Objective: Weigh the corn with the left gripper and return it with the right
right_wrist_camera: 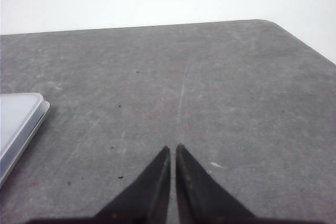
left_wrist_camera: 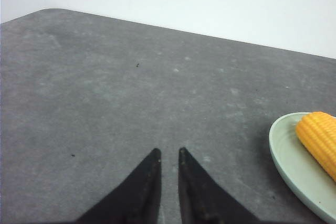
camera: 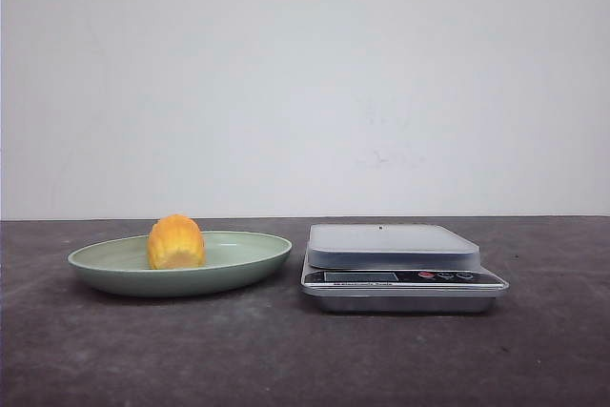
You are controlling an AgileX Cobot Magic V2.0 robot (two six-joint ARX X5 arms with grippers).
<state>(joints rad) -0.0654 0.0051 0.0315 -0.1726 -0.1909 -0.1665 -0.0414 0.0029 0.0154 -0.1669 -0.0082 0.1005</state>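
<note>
Front view shows the corn (camera: 175,242) on the green plate (camera: 114,272) beside the scale (camera: 400,267), whose label is unreadable. The left gripper (left_wrist_camera: 168,153) sits nearly closed, empty, near the plate; the right gripper (right_wrist_camera: 172,148) is clenched, empty, near the scale.

one corn (camera: 176,242), one green plate (camera: 238,269), one scale (camera: 400,278), two pincers

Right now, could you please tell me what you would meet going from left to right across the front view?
Shallow pale green oval plate → stubby orange-yellow corn cob piece resting on the plate's left-of-middle part → silver digital kitchen scale with a clear platform, apart from the plate.
</note>
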